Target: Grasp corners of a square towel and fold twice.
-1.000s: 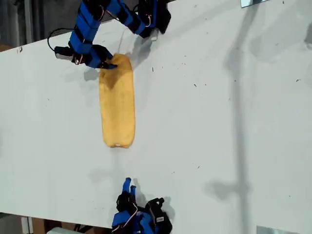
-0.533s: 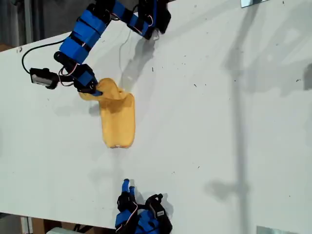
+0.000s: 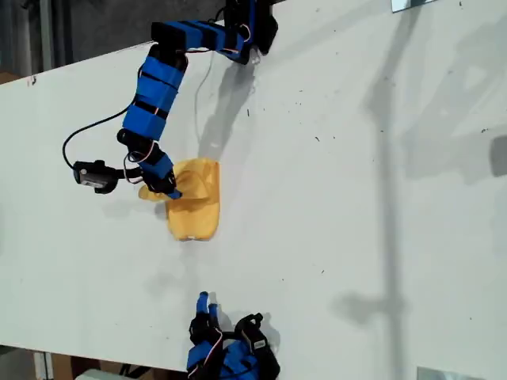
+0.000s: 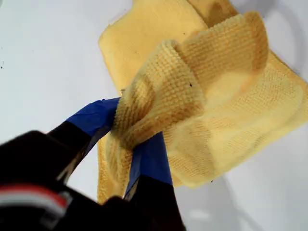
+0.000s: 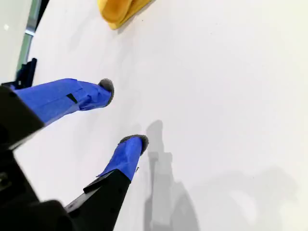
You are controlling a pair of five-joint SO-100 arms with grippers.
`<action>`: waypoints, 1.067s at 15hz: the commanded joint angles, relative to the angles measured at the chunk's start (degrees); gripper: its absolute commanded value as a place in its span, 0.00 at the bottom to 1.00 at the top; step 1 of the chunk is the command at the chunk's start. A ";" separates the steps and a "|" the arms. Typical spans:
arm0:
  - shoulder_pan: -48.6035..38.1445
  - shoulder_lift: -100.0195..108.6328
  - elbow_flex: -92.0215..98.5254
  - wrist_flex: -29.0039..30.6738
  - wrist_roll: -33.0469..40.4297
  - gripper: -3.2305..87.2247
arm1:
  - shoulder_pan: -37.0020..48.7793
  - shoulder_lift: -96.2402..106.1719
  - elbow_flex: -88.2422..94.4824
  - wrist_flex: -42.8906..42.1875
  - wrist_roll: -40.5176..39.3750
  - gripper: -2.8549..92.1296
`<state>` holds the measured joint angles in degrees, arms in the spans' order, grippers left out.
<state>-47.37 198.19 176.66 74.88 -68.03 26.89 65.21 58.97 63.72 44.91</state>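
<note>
A white table [image 3: 356,198] fills the exterior view, and no container is seen on it — only the towel [image 3: 194,207] and the two arms. The towel lies as a narrow folded strip; its far end is lifted off the table and curled back over the part that lies flat. That raised end is pinched by my first gripper [image 3: 168,190], whose arm reaches in from the top of the exterior view. In the first wrist view the blue fingers [image 4: 149,156] are seen closed on a bunched fold of the cloth, with the rest of the towel [image 4: 231,115] spread just beyond the fingertips and below them on the table. Which of the corners is held cannot be told, since the hem is crumpled in the grip. My second gripper [image 5: 122,113] is seen at the bottom edge of the exterior view, its fingers [image 5: 127,154] spread apart over bare table — nothing lies between them, and the towel's near end [image 5: 120,9] lies well beyond the tips.
</note>
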 commanded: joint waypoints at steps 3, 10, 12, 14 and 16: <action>-0.97 0.35 -0.18 0.62 -0.35 0.22 | 0.09 -1.76 -5.10 -2.37 -0.53 0.24; -0.88 0.26 -0.18 0.53 -0.18 0.22 | 2.81 11.16 -0.53 2.55 -1.49 0.32; -0.62 0.26 -0.18 0.53 -0.09 0.22 | 3.25 32.87 25.31 0.09 1.85 0.32; 0.18 0.26 -0.18 0.53 0.44 0.22 | 2.02 59.59 56.69 -3.43 9.76 0.39; 3.25 0.35 -0.35 0.53 0.44 0.22 | -2.37 94.48 84.90 -4.13 18.28 0.39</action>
<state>-46.76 198.19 176.66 74.88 -67.85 27.25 131.04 123.93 60.29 58.27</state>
